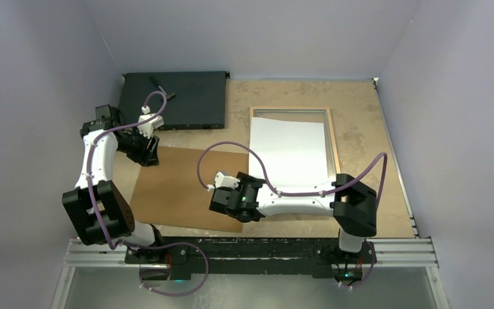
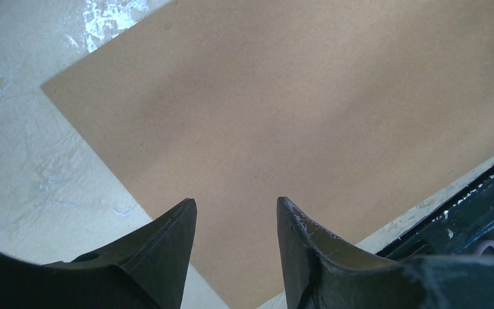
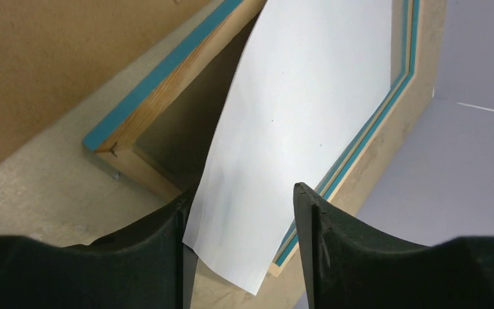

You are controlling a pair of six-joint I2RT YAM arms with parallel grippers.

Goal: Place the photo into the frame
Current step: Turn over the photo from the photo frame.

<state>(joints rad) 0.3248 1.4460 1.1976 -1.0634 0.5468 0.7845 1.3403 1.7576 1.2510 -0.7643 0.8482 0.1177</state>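
Photo (image 1: 289, 151), white back up, askew over frame (image 1: 333, 138), near corner overhanging; likely light, floppy, best pinched there. Right gripper (image 3: 242, 196) part open around that corner, unclamped; left gripper (image 2: 236, 206) part open, empty.

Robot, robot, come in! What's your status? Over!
Left end effector open over brown panel. Right end effector open, astride photo corner. Photo white side up, corner overhanging frame rim. Nothing else on frame.
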